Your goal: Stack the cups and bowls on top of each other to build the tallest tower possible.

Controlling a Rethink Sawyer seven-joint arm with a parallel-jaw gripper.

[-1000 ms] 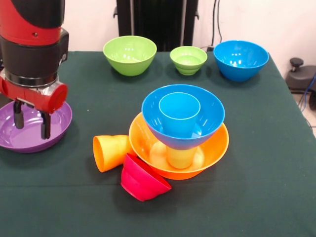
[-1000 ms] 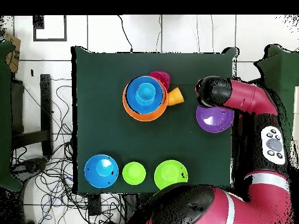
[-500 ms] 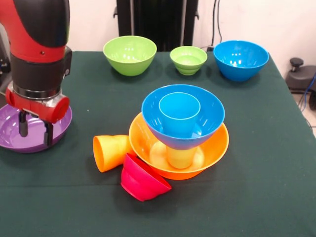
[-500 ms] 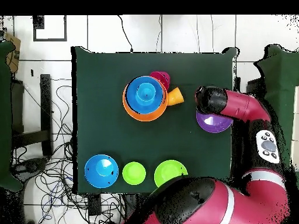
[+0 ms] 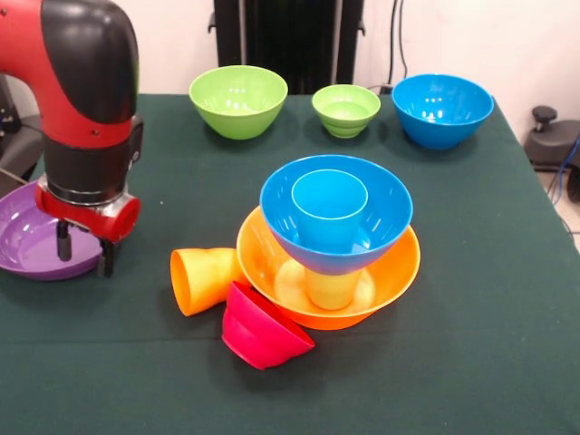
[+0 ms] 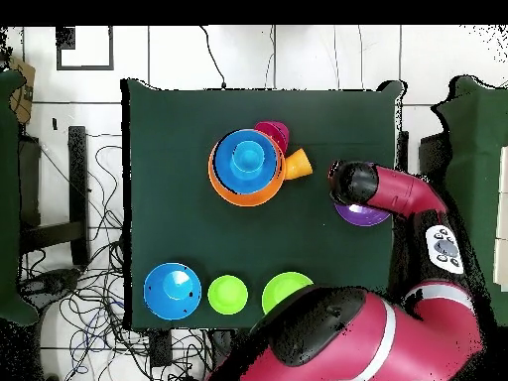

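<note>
The tower stands mid-table: a big orange bowl holds an upturned yellow-green cup, which carries a blue bowl with a blue cup inside; from overhead the pile is the tower. An orange cup lies on its side against the orange bowl. A red bowl is tipped beside it. My gripper is open at the right rim of the purple bowl, one finger inside and one outside. In the overhead view the arm hides most of the purple bowl.
Along the far edge stand a large green bowl, a small green bowl and a blue bowl. The green cloth's left edge runs close to the purple bowl. Cables lie on the floor beside the table.
The arm has swung right and lower, carrying the gripper from over the purple bowl's middle to its right rim. The tower, the cups and the other bowls have not moved.
</note>
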